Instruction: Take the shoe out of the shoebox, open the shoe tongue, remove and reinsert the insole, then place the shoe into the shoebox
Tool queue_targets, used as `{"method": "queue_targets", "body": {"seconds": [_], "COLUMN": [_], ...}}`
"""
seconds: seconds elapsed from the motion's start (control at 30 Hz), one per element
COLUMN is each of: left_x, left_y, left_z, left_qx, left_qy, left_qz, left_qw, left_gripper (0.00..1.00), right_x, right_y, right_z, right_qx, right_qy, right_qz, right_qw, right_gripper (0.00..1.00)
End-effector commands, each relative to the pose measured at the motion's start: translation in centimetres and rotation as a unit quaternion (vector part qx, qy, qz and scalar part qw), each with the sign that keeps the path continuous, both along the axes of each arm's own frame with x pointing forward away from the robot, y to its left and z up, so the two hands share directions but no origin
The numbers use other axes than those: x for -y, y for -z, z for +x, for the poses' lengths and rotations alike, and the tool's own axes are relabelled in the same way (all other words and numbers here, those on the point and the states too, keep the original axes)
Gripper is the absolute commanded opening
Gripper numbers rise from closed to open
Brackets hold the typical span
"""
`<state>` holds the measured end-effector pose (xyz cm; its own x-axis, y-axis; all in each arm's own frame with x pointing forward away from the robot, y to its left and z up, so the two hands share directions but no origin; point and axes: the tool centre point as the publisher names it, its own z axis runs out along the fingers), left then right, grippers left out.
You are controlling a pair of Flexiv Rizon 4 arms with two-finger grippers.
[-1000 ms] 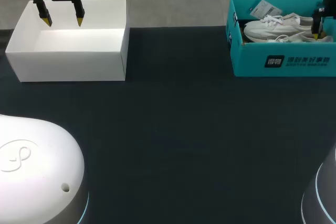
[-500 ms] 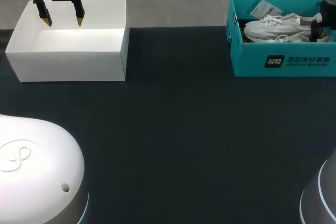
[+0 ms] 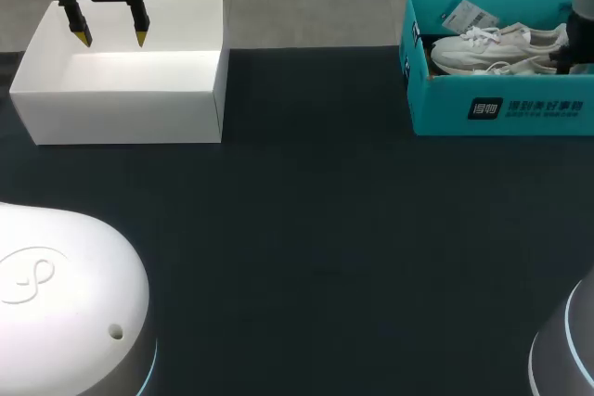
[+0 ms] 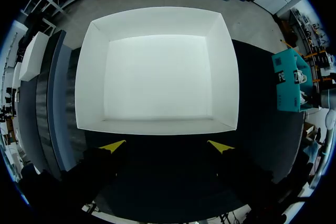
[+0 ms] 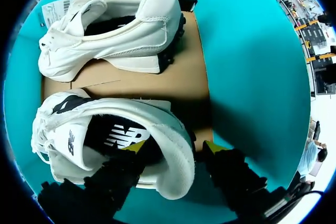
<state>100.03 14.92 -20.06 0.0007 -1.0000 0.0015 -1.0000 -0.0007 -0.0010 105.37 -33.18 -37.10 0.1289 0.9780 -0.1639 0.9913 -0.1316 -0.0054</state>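
Where the head view looks down on the dark table, my left gripper hangs spread above the open white cardboard box. My right arm dips into the teal cardboard shoebox.

Left wrist view: my fingers stand wide apart, with the white box just ahead.

Right wrist view: my right gripper is open astride the heel of the nearer white lace-up sneaker, inside the shoebox. One finger is in the shoe's opening, the other outside. The second white sneaker lies beyond it.

A broad table with a dark, matte top stands under soft, even light
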Motion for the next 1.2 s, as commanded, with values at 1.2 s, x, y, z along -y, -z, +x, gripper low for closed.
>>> {"method": "queue_targets", "body": {"seconds": [1.2], "left_x": [0.0], "left_y": [0.0], "left_z": [0.0], "left_qx": [0.000], "left_qy": [0.000], "left_qz": [0.000], "left_qw": [1.000], "left_gripper": [1.00], "right_x": [0.8], "right_y": [-10.2], "right_z": [0.4], "right_qx": [-0.035], "right_qy": [0.099], "right_qz": [-0.042], "right_qw": [0.994], "right_gripper": [0.00]}}
